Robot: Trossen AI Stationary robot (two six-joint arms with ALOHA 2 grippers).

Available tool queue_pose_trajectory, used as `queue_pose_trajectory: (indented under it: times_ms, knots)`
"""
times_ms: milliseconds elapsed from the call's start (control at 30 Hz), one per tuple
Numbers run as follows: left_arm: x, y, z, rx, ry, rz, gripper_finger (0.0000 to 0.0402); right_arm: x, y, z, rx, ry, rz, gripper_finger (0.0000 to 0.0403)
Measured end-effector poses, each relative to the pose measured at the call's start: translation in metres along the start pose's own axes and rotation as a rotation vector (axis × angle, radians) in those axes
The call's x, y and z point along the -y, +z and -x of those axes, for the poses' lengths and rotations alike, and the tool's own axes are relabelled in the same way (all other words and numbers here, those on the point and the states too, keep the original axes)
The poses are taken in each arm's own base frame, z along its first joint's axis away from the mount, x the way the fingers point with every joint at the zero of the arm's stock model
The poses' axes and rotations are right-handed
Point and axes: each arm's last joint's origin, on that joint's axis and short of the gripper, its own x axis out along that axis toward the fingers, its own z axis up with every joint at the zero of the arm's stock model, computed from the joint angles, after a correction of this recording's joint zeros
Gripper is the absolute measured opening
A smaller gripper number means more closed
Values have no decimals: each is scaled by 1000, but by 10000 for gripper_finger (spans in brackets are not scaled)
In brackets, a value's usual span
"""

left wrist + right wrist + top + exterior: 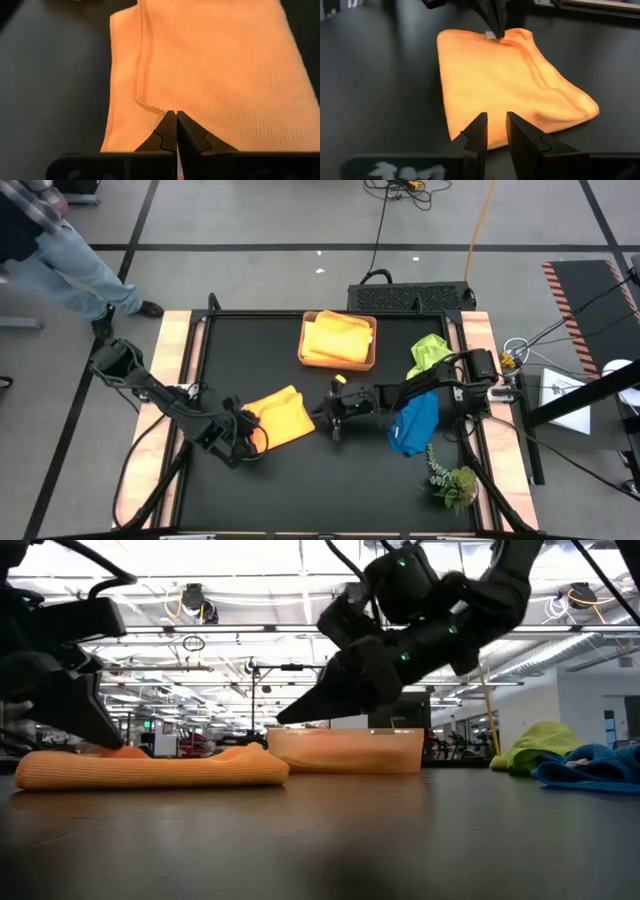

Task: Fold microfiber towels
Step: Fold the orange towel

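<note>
Orange towel [281, 416]: folded, lying flat on the black table [270, 480], left of centre in the high view. A doubled edge with a stitched hem shows in the left wrist view.

Left gripper [247, 442]: at the towel's near-left corner, jaws shut, tips pressed together on the cloth's edge. Whether cloth is pinched between them cannot be told.

Right gripper [322, 412]: reaches in from the right, just beside the towel's right edge. Jaws narrow, a small gap between them, nothing held. In the low view it hangs above the table, tilted down toward the towel.

Tray [304, 356]: tan, at the table's far middle. It holds a yellow towel [338, 338], folded.

Green towel [429, 351]: crumpled, at the far right of the table, just beyond the right arm.

Blue towel [416, 424]: crumpled, on the right side, partly under the right arm.

Plant sprig [452, 480]: near right corner of the table, close to the blue towel but apart from it.

Person [60, 255]: legs in jeans, standing on the floor beyond the table's far-left corner.
</note>
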Motion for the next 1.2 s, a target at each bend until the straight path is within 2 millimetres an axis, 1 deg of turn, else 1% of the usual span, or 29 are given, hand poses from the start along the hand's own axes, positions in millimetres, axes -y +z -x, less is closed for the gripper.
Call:
queue_pose_trajectory:
  times_ms: [133, 267, 467, 533, 633, 767, 933, 1067, 1133, 1200]
  knots:
    - [1, 4, -2, 20, -14, -8, 0, 1, 7, -4, -30, -9, 27, 64]
    - [3, 10, -4, 47, -36, -19, 0, 4, 5, -9, -78, -7, 32, 63]
    - [5, 17, -7, 77, -72, -41, 0, 1, -14, -24, -201, 10, 10, 51]
    - [5, 19, -7, 88, -82, -49, 0, 0, -18, -24, -234, 11, -22, 45]
    - [6, 21, -7, 99, -94, -64, 0, -5, -20, -23, -267, 11, -59, 35]
    - [8, 23, -7, 119, -106, -101, 0, -19, -21, -23, -309, 20, -81, 21]
    - [9, 24, -6, 115, -134, -103, 0, -52, -22, -21, -344, 72, -127, 3]
    - [11, 23, -6, 94, -169, -119, 0, -78, -21, -18, -352, 143, -133, 4]
    - [11, 22, -6, 88, -183, -137, 0, -86, -18, -15, -351, 171, -125, 6]
    - [12, 22, -5, 86, -191, -152, 1, -89, -13, -10, -351, 183, -111, 9]
